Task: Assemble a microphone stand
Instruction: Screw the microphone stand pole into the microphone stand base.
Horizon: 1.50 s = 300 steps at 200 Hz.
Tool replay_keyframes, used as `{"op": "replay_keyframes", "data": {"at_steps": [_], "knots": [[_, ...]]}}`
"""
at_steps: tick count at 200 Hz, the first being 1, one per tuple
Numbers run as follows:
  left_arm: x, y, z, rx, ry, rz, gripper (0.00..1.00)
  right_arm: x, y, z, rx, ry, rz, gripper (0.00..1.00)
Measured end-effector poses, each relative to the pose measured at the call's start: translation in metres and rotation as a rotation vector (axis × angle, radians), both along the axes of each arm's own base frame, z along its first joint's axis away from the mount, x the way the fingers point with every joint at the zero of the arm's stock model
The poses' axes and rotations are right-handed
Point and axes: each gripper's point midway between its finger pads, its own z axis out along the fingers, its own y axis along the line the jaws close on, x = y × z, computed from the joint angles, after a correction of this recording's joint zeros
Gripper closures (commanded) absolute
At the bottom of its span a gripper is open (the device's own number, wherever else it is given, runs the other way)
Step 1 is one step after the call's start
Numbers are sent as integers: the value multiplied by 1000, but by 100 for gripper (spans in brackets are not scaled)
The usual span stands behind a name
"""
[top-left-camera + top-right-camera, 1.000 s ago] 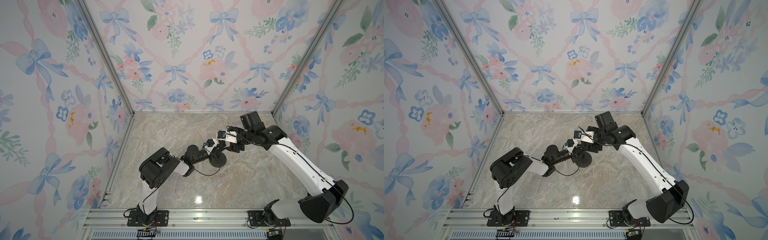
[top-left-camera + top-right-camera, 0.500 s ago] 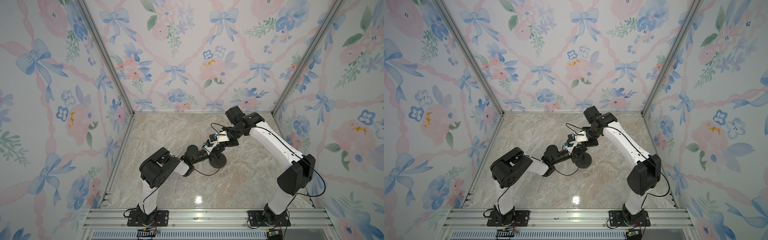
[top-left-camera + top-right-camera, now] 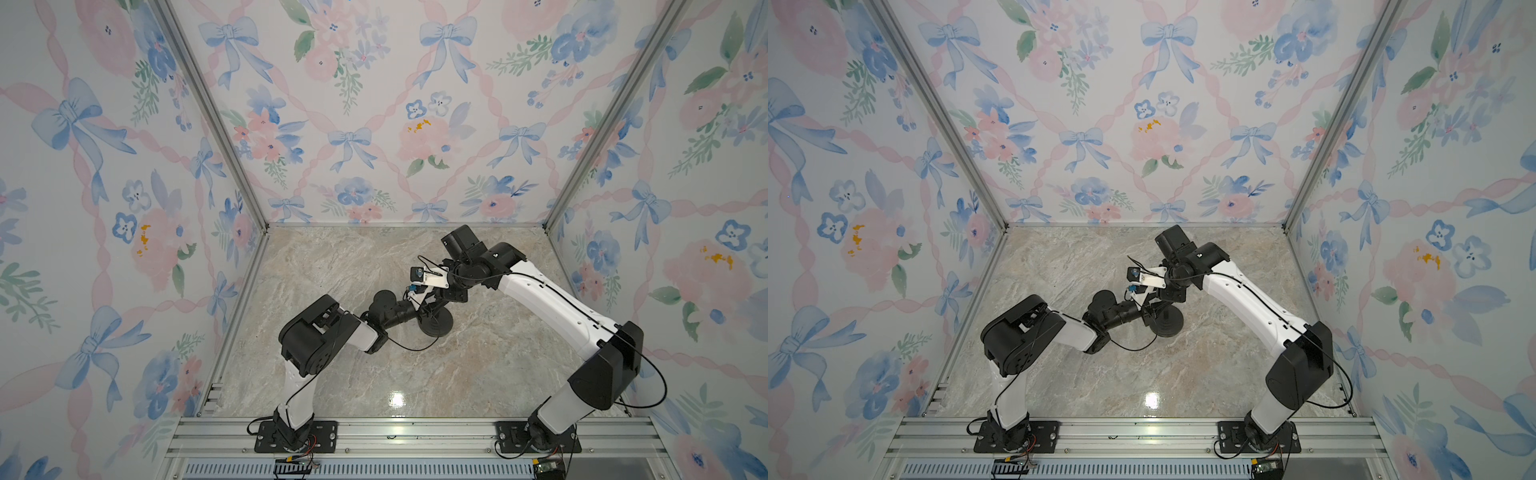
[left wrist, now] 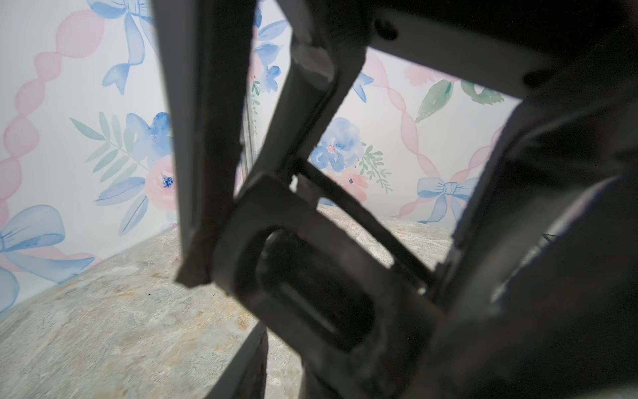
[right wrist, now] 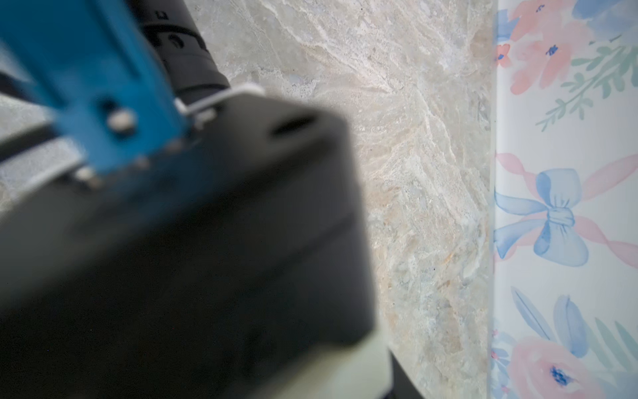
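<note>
Matte-black disc base [image 3: 436, 325] rests mid-scene on marble floor [image 3: 365, 374]; left gripper [image 3: 423, 306] and right gripper [image 3: 441, 298] meet just above it. Jaw state of both: cannot tell.

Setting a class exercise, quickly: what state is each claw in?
Left claw: cannot be told, jaws lost among black parts over the round matte-black disc base.
Right claw: cannot be told either.
</note>
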Motion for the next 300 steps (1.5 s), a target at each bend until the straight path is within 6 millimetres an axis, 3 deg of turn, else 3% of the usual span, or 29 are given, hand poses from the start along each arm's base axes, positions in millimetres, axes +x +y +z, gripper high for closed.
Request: {"op": "replay_keyframes", "data": {"at_steps": [69,164,184,200,242,252,264,300], "knots": [[1,0,0,0,0,4,56,10,-17,-1,126,43,-485,77],[3,1,0,-1,1,16,56,11,-17,-3,259,133,-885,78],[3,1,0,-2,2,18,61,12,-18,-4,278,146,-943,78],[1,0,0,0,2,6,74,12,-19,-4,290,153,-982,77],[-3,-1,0,7,-19,-14,97,12,-21,-3,302,161,-1029,60],[-3,-2,0,8,-20,-16,98,11,-22,-3,301,163,-1031,56],[-4,-2,0,9,-24,-17,99,11,-22,-3,300,164,-1033,45],[-5,-2,0,10,-27,-25,100,1,-25,-9,275,253,-1013,41]]}}
